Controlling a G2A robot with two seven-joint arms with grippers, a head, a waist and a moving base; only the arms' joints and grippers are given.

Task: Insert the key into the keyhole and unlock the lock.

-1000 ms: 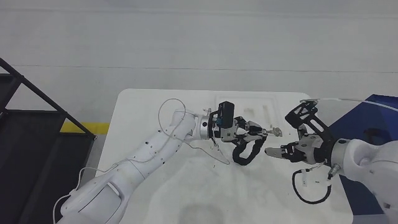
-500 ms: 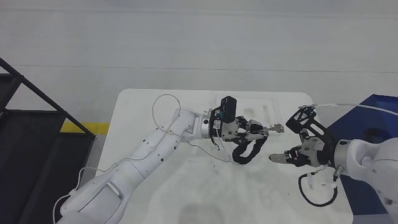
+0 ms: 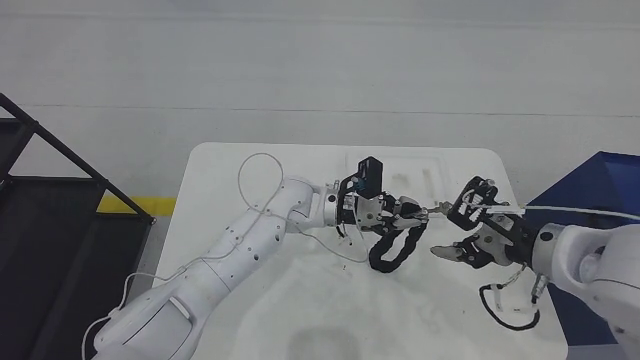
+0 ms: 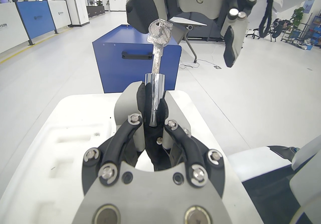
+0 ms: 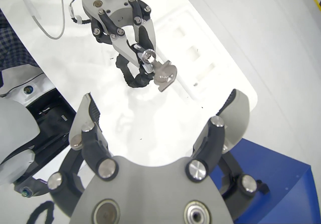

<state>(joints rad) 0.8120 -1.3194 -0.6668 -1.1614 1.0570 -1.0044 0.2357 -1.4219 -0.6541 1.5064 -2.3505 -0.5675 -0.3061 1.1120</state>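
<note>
Looks like a large robotics lab hall: wide, pale polished floor with a yellow floor marking, blue barrier panels and office chairs far off, a blue metal cabinet right of the white table, a black rack left of it.

The left arm stretches across the white surface to its middle, the left jaws closed on the lock, whose black cable loop curls toward the near side. The key juts from the lock toward the right jaws, spread wide just beside it. A recessed white tray lies behind.
</note>
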